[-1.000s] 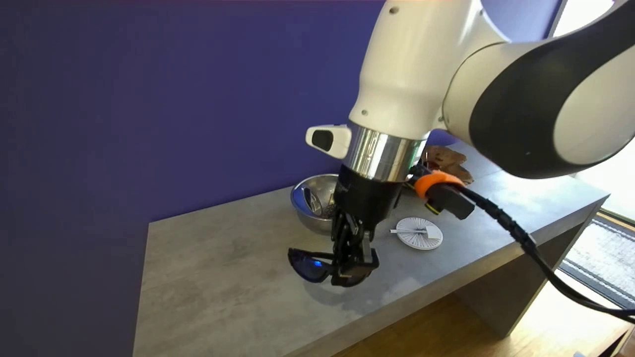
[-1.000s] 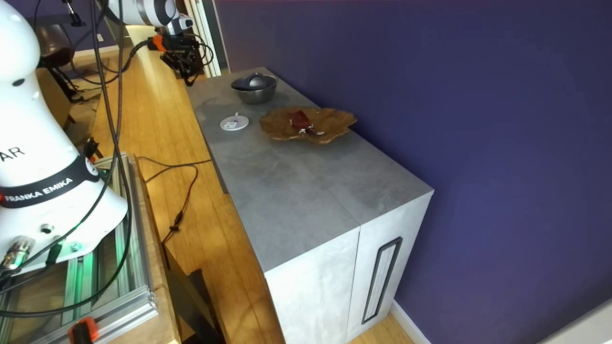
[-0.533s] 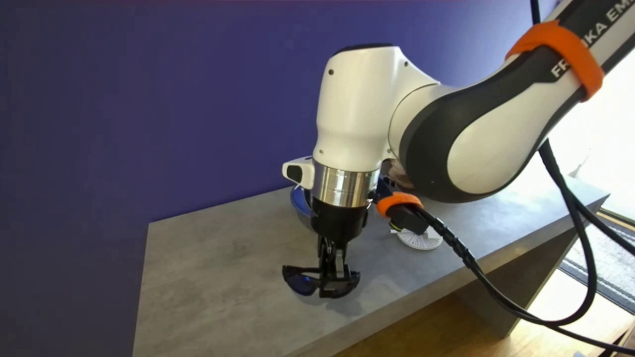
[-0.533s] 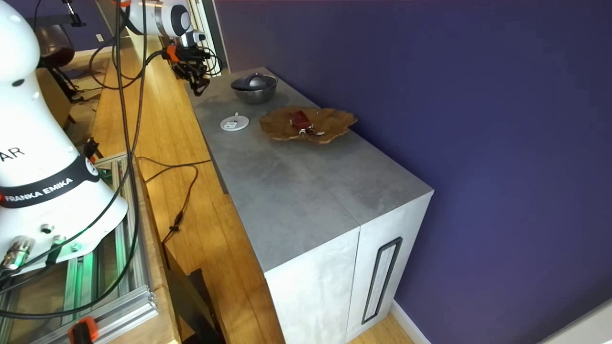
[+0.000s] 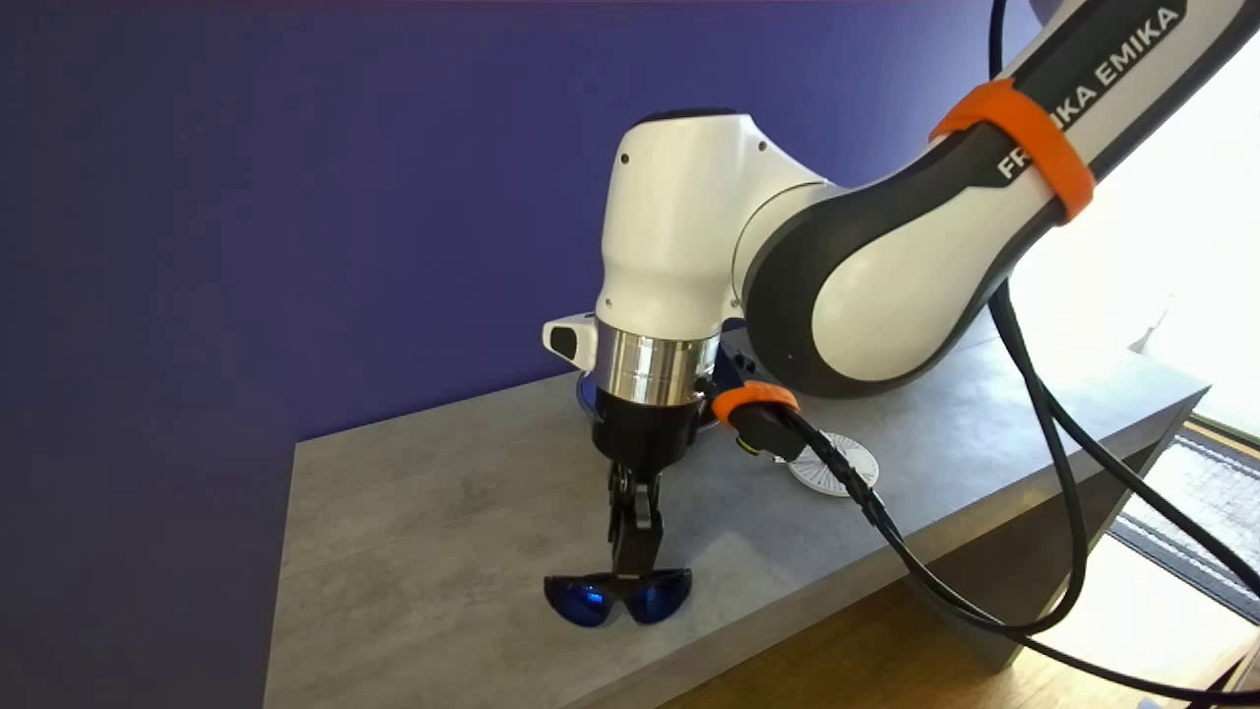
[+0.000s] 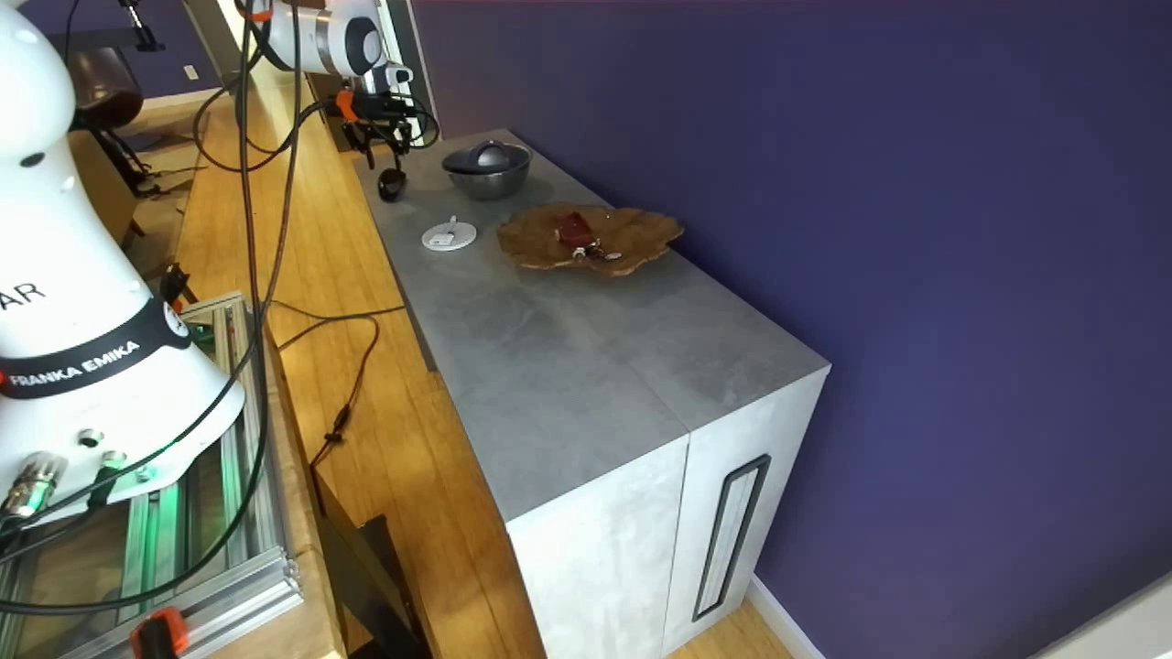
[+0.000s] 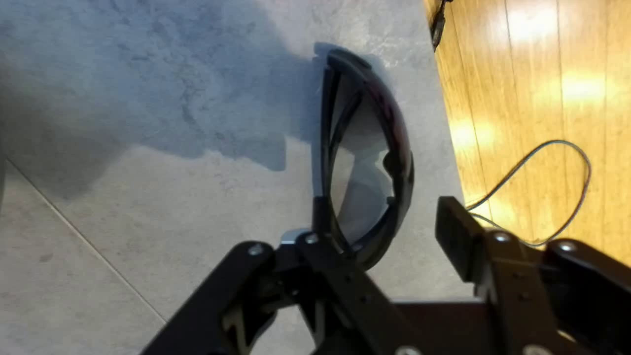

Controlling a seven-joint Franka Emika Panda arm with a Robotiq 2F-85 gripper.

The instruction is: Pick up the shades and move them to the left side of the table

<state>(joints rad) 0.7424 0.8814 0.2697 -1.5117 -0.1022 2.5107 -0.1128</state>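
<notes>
Gripper (image 7: 387,222): jaws spread apart
Shades (image 5: 615,589): at the gripper's six o'clock in an exterior view; contact with the table (image 5: 423,551) unclear
White disc (image 5: 858,459): at the shades' two o'clock there

Place: home or office, cannot be told which | Indicated by: purple wall (image 6: 916,275), wood-plank floor (image 6: 403,412), brown chair (image 6: 103,87), wavy-edged wooden dish (image 6: 533,242) set on concrete-look table (image 6: 558,375)

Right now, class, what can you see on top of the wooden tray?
A dark red item with shiny metal bits. The part of the tray beneath them is covered.
</notes>
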